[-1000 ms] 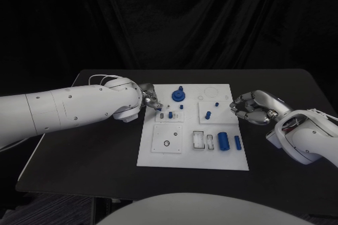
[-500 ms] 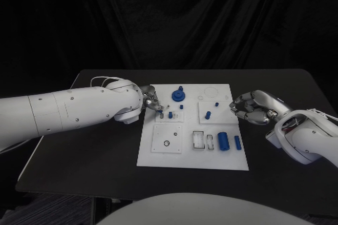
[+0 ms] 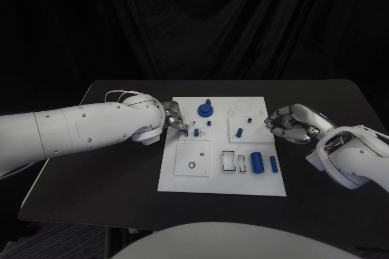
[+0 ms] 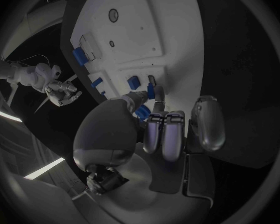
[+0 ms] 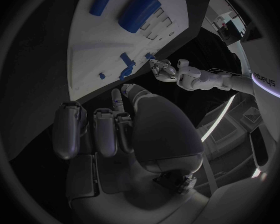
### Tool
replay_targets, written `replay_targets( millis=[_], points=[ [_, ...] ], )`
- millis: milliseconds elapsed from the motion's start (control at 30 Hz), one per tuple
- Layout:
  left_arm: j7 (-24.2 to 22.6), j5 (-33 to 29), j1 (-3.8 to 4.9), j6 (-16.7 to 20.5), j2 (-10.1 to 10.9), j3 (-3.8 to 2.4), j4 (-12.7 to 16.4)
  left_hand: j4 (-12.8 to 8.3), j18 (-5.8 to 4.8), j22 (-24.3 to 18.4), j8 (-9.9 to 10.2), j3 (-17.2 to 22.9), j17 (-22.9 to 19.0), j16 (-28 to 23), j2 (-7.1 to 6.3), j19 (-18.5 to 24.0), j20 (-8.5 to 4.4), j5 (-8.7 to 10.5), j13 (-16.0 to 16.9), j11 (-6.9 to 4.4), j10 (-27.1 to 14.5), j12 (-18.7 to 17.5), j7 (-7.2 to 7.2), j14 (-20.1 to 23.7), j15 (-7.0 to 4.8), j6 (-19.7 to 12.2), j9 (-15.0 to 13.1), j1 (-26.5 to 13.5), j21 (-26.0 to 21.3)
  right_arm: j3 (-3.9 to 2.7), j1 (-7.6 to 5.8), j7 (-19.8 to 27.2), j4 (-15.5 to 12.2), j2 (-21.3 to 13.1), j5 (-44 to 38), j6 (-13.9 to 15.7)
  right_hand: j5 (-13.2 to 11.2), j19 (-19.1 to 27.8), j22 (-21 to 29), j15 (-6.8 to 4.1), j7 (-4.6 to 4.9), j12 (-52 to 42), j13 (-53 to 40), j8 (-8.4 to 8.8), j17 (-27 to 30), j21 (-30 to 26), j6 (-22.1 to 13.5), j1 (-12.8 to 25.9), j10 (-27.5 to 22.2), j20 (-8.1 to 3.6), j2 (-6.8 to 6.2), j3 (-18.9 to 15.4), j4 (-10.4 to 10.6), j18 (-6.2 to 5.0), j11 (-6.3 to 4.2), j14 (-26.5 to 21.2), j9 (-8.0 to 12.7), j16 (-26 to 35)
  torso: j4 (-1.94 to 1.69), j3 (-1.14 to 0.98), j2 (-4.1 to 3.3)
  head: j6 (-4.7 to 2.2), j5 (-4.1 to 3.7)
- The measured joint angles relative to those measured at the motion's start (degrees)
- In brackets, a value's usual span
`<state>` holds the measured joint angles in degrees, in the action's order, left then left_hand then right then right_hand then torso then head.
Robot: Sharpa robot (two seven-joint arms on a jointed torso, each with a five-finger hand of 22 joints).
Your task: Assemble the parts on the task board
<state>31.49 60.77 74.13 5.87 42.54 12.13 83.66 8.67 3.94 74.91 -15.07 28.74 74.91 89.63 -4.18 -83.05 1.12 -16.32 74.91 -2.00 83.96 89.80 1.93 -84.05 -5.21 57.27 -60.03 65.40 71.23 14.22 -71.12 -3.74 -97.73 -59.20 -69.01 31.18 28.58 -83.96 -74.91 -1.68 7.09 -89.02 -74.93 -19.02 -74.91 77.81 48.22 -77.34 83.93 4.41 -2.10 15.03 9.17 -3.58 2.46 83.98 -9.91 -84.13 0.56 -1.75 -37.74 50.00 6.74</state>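
At table's left, left arm: reaches across to the left edge of the task board [image 3: 223,175].
Left hand [image 3: 173,117]: fingers curled in, tips down at the board's upper left block, pinching a small blue part [image 4: 150,91] there.
Board middle: blue parts, among them a round knob [image 3: 206,109] at the top and a cylinder [image 3: 257,162] lower right.
Right hand [image 3: 290,124]: just off the board's right edge, fingers curled in, holding nothing.

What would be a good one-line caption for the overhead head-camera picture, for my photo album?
Left hand reaches over the white task board's left edge among blue parts; right hand waits curled beside it.
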Motion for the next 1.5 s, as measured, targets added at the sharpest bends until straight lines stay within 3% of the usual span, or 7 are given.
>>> replay_targets(
  millis=[1033,1167,1267,1500],
  points=[
    [-0.4,0.0,-1.08,-0.4,0.3,-0.08,0.3,0.7,0.0,0.0,0.0,-0.7,0.0,0.0,0.28,0.0,0.0,0.46,0.0,0.0,0.0,0.0,0.04,0.0,0.0,0.0,-0.2,-0.7,-0.6,0.01,0.0,0.0,0.1,0.1,0.2,-0.3,0.0,0.0,0.0,0.0,0.0,0.0,0.0,0.0,0.0,0.0,0.0,0.0,0.0,0.0,0.0,0.5,0.0,0.0,0.0,0.0,-0.1,0.0,-0.02,-0.02,-0.02,0.0,0.49],
    [-0.5,0.0,-1.12,-0.4,0.3,-0.1,0.3,1.1,0.0,0.0,0.0,-1.8,0.0,0.0,0.57,0.2,0.21,1.26,0.0,0.0,0.0,0.0,0.03,0.0,0.0,0.0,-0.5,-1.7,-0.8,0.01,0.0,0.0,0.1,0.1,0.2,-0.3,0.0,0.0,0.0,0.0,0.0,0.0,0.0,0.0,0.0,0.0,0.0,0.0,0.0,0.0,0.0,0.5,0.0,0.0,0.0,0.0,-0.1,0.0,-0.03,-0.02,-0.03,0.0,0.41],
    [-0.5,0.0,-1.19,-0.4,0.4,-0.13,0.3,1.5,0.0,0.0,0.0,-3.1,0.0,0.0,0.9,0.2,0.21,3.54,0.0,0.0,0.0,0.0,0.02,0.0,0.0,0.0,-0.6,-2.1,-0.8,0.01,0.0,0.0,0.1,0.1,0.2,-0.4,0.0,0.0,0.0,0.0,0.0,0.0,0.0,0.0,0.0,0.0,0.0,0.0,0.0,0.0,0.0,0.5,0.0,0.0,0.0,0.0,-0.1,0.0,-0.03,-0.01,-0.01,0.0,0.4],
    [-0.6,0.0,-1.34,-0.3,0.4,-0.18,0.3,2.1,0.0,0.0,0.2,-5.4,0.0,0.0,1.27,0.2,0.21,5.24,0.0,0.0,0.0,0.0,0.01,0.0,0.01,0.0,-0.6,-2.9,-1.2,0.01,0.0,0.0,0.1,0.1,0.2,-0.5,0.0,0.0,0.0,0.0,0.0,0.0,0.0,0.0,0.0,0.0,0.0,0.0,0.0,0.0,0.0,0.5,0.0,0.0,0.0,0.0,-0.1,0.0,-0.02,-0.02,-0.01,0.0,0.38]
  ],
)
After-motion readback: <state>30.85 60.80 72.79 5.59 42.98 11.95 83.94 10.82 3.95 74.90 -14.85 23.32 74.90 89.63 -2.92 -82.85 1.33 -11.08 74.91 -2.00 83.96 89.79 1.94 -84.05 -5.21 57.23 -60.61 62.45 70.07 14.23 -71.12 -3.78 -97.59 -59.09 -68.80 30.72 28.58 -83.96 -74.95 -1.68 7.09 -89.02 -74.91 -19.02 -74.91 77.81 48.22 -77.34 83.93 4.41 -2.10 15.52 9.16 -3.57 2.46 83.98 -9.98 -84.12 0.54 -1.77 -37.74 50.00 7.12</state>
